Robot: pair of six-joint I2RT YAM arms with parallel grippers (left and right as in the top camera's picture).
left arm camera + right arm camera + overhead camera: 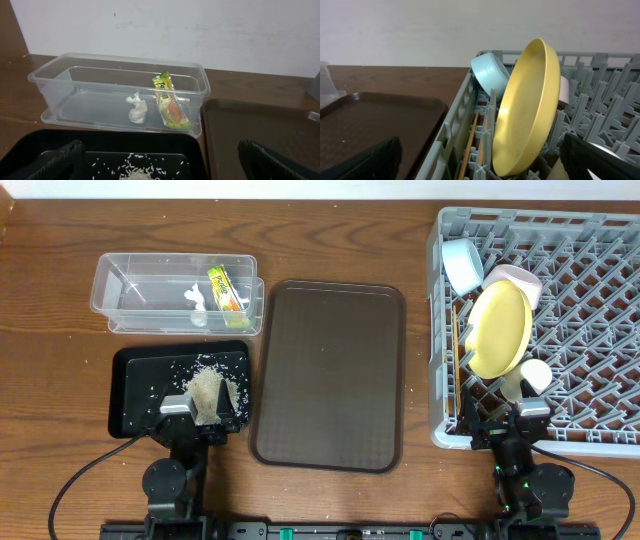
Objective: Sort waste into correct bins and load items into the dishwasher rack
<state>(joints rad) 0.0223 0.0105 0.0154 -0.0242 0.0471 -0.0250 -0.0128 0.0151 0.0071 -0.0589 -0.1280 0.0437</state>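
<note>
clear tub (118, 272) held snack wrapper (226, 288) and tissue (196, 306) | black tray (130, 395) held heaped, scattered rice scraps (205, 388) | rack (600, 330) held yellow plate (500, 330) on edge, light blue bowl (462, 264), white bowl (522, 280), pale cup (537, 374), chopsticks (468, 148) by its left wall | brown serving tray (330, 375) lay between on bench | left tool (198, 418) spread, gripping nothing | right tool (503, 423) spread, gripping nothing

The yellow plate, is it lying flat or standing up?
Standing up. The yellow plate rests on its edge among the pegs of the grey rack, tilted a little, beside the light blue bowl.
</note>
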